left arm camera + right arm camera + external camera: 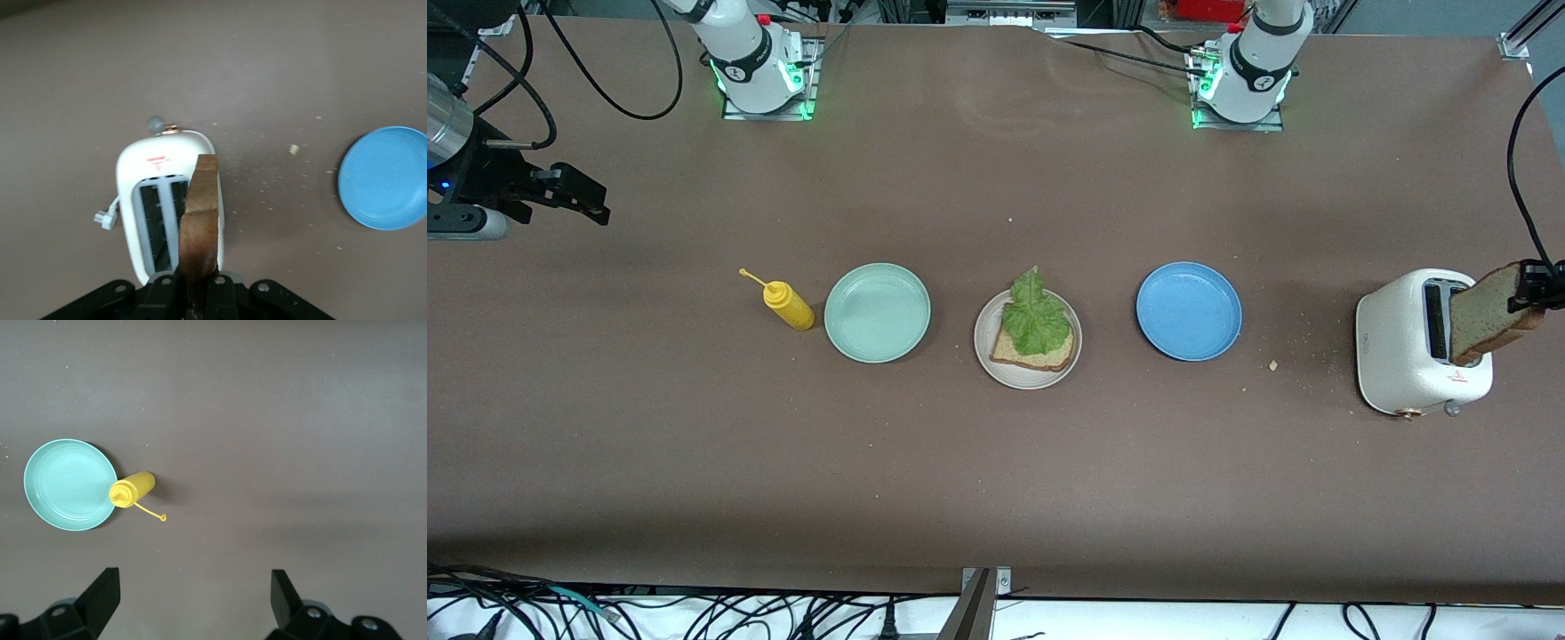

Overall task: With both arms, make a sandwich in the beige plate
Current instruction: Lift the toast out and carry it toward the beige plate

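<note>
My left gripper (193, 293) holds its jaws clamped on a speckled brown bread slice (1485, 313) above the white toaster (1400, 347), while my right gripper (193, 600) waits with jaws wide open over the bench (996, 462).

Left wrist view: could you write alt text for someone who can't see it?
The left claw is shut on a slice of brown bread, holding it on edge just above a white toaster on a brown table. Crumbs dot the table toward a blue plate.
</note>
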`<state>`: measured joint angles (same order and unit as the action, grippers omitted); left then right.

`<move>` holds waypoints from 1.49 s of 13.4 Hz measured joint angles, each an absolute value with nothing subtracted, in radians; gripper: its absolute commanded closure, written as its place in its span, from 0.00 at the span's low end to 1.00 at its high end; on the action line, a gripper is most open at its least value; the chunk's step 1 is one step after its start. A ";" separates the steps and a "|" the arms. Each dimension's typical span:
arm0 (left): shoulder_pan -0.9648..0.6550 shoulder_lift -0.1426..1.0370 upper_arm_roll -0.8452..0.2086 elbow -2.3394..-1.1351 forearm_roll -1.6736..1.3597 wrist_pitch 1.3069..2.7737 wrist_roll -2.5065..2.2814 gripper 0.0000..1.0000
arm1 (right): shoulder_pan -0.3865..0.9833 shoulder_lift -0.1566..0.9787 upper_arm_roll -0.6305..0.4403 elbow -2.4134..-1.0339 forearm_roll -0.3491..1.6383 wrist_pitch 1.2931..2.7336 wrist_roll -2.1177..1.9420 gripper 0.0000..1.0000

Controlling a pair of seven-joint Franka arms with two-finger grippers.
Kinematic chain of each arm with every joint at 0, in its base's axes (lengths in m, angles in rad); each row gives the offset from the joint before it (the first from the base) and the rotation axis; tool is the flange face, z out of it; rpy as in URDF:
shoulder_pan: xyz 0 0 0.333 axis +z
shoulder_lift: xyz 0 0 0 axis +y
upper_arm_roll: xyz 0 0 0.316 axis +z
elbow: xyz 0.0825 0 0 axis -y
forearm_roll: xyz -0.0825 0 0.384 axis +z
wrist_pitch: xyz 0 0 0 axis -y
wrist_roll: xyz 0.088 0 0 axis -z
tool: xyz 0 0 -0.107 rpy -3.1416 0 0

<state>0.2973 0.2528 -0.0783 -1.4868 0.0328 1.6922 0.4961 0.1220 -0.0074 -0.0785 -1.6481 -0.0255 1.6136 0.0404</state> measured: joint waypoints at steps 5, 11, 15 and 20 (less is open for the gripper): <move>0.213 0.268 -0.108 -1.476 -0.106 1.599 0.487 1.00 | 0.122 -0.007 -0.078 -1.648 -0.026 1.614 0.040 0.00; 0.053 0.392 -0.110 -1.480 -0.403 1.561 0.295 1.00 | 0.122 -0.007 -0.078 -1.648 -0.026 1.614 0.040 0.00; -0.046 0.478 -0.112 -1.477 -0.503 1.573 0.169 1.00 | 0.122 -0.007 -0.078 -1.648 -0.026 1.614 0.040 0.00; -0.132 0.544 -0.112 -1.453 -0.639 1.631 0.115 1.00 | 0.122 -0.007 -0.078 -1.648 -0.026 1.614 0.040 0.00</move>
<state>-0.1315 0.5440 -0.1117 -1.4532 -0.6391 1.6310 0.1148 0.1219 -0.0068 -0.0783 -1.6482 -0.0255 1.6139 0.0404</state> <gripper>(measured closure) 0.912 0.000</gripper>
